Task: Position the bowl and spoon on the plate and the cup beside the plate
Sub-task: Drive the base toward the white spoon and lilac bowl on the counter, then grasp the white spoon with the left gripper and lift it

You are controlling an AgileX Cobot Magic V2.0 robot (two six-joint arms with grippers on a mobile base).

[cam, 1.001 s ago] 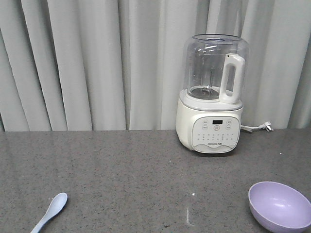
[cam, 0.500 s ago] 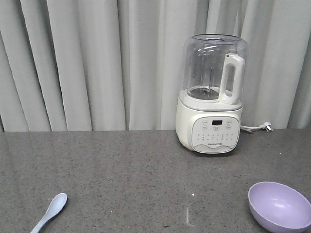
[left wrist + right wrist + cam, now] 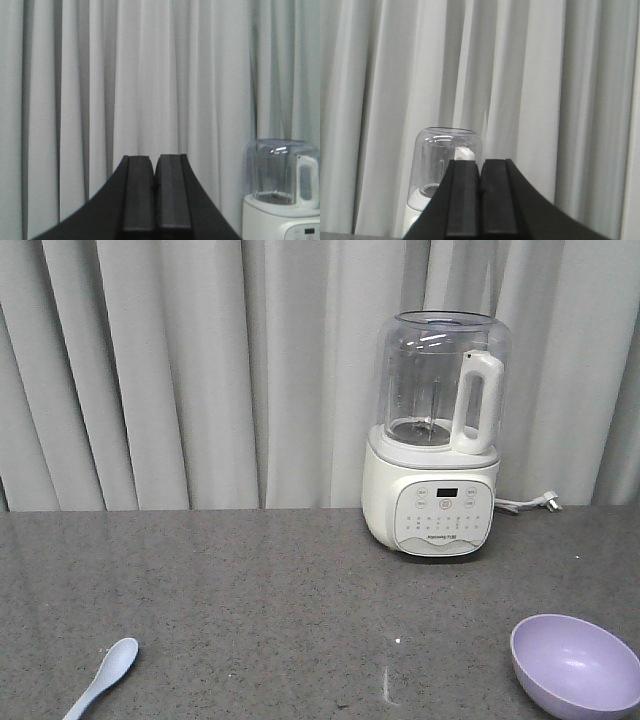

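Bowl [image 3: 575,668]: judged light, stiff, slippery; best taken at rim. Spoon [image 3: 103,677]: lay flat on desk [image 3: 280,590]. Left pincer [image 3: 155,190], right pincer [image 3: 480,192]: clenched, empty.

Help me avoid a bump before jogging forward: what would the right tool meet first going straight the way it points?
Probably the blender: its jar and white handle show just above and left of the shut right tool. Depth is unclear; it might slip past and reach the curtain instead.
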